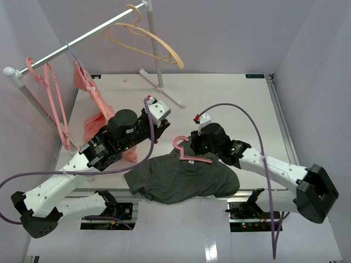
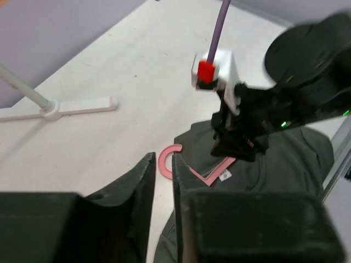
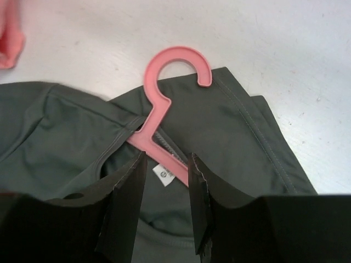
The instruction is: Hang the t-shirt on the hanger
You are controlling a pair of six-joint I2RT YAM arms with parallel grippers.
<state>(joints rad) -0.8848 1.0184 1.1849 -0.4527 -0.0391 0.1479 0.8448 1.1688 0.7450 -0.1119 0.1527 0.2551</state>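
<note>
The dark t-shirt [image 1: 181,178] lies crumpled on the table's near middle. The salmon-pink hanger [image 1: 197,159] lies on it, its hook [image 1: 180,143] sticking out past the collar. In the right wrist view the hanger [image 3: 159,109] runs into the neck opening, and cloth [image 3: 66,126] hides most of its shoulders. My right gripper [image 3: 167,159] is open and empty, with its jaws in the air above the hanger and the shirt; it also shows from above [image 1: 196,150]. My left gripper [image 2: 163,159] is narrowly open and empty, high above the table.
A clothes rail [image 1: 82,39] crosses the back left and carries a tan-yellow hanger [image 1: 148,41] and pink hangers [image 1: 55,104]. Its foot [image 1: 164,87] stands at the back middle. A salmon-pink garment [image 1: 96,120] hangs by the left arm. Walls close in on both sides.
</note>
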